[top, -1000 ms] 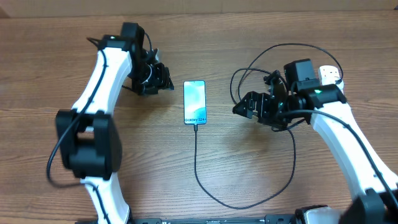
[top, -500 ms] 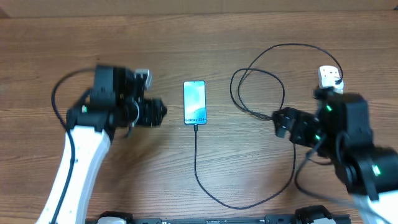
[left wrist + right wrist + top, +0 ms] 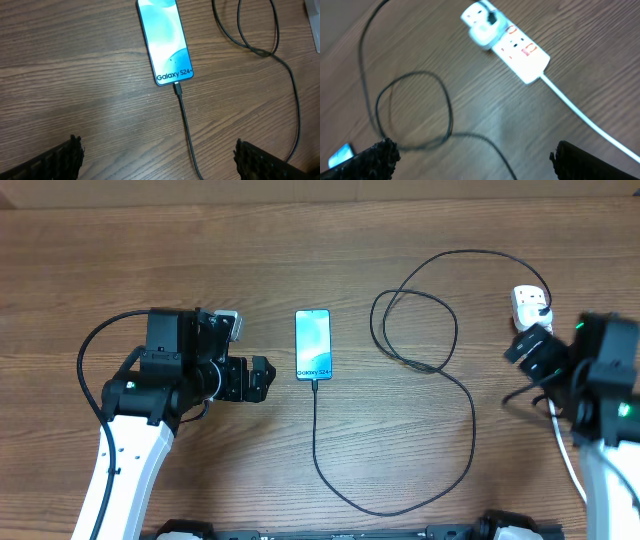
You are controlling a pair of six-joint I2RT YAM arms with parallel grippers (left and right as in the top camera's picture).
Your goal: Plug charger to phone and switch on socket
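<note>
phone (image 3: 313, 345) flat on the table (image 3: 200, 250), screen lit, "Galaxy S24+" text at its near end; charger (image 3: 470, 440) connector seated in the phone's bottom port, clear in the left wrist view (image 3: 176, 89); cable runs down from the phone, sweeps right and back up, makes one loop to the phone's right, then carries on to the socket (image 3: 530, 302), far right of the phone; its plug (image 3: 482, 31) sits in the strip's middle outlet; red-marked switches (image 3: 520, 44) show, on or off I cannot tell; white cord (image 3: 580, 115) leaves one end of the strip

left gripper (image 3: 258, 380) just left of the phone's near end, not touching it; jaws wide, only wood and the phone's cable between the fingertips (image 3: 60, 160)

right gripper (image 3: 530, 348) far right of the phone, near the socket, apart from it; jaws wide, nothing held
</note>
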